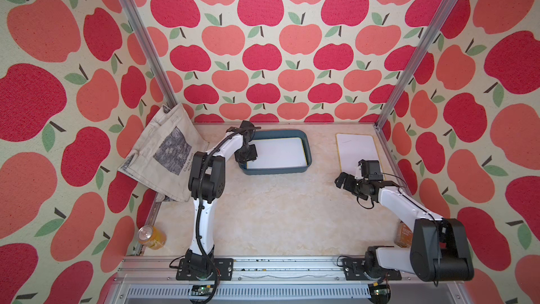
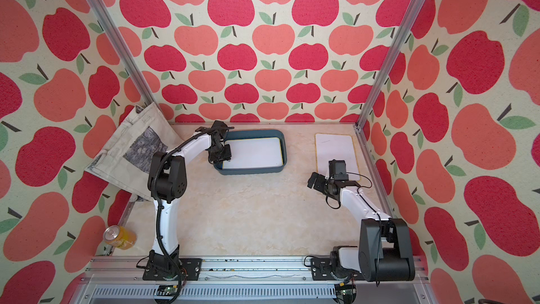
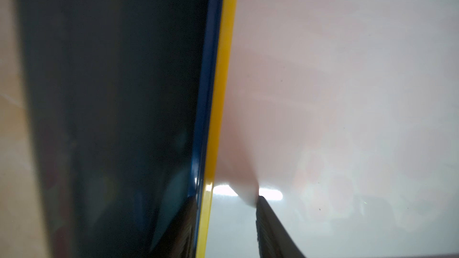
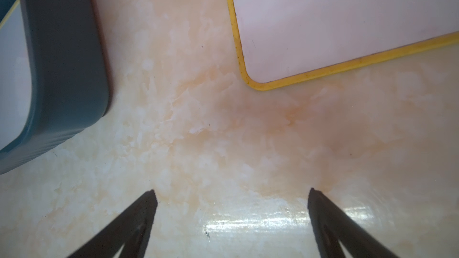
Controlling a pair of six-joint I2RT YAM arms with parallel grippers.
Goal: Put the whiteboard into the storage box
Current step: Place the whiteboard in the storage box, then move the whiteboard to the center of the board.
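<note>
Close up, right tool (image 4: 232,192) spread wide over marbled surface (image 4: 223,132), holding nothing. Left tool (image 3: 226,197) part open astride yellow rim of whiteboard (image 1: 276,153), lying inside storage box (image 1: 274,171), centre frame in both top views. Second whiteboard (image 1: 355,147) right of it, flat on surface.

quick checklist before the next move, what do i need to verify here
1. first whiteboard inside the storage box: ok
2. its end seated flat: cannot tell, the left hand covers it in both top views
3. left hand free of the board: ok, jaws apart astride its yellow edge
4. right hand open and empty above the table: ok
5. second whiteboard in the box: not ok, it lies on the table
</note>
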